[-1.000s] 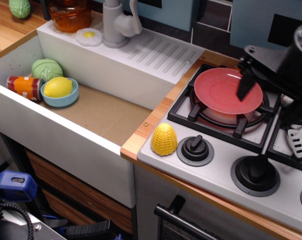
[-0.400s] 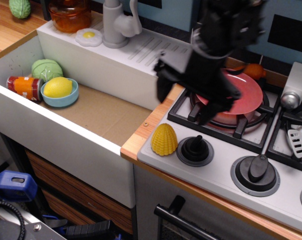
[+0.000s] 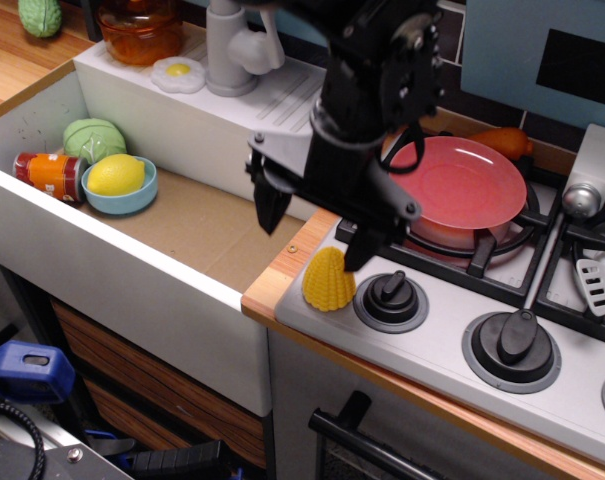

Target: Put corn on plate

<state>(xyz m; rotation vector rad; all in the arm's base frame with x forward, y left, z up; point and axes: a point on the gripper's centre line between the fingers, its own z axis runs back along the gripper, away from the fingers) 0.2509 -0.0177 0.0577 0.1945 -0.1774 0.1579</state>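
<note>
I judge the job barely begun; nothing is lifted yet and the whole carry is left to do; the sink (image 3: 182, 225) sits apart at the left and plays no part. The plate (image 3: 467, 180) lies empty on the back burner of the stove (image 3: 442, 340), its left edge hidden behind my arm; the gripper (image 3: 315, 222) hangs just over the front corner with its fingers spread wide, holding nothing, one finger (image 3: 271, 205) over the sink edge and the other beside the knob (image 3: 390, 295). The corn (image 3: 328, 281) stands upright on the stove's front left corner, below the open jaws; whether the right finger touches its top I cannot tell, as the dark finger overlaps it from this angle.
</note>
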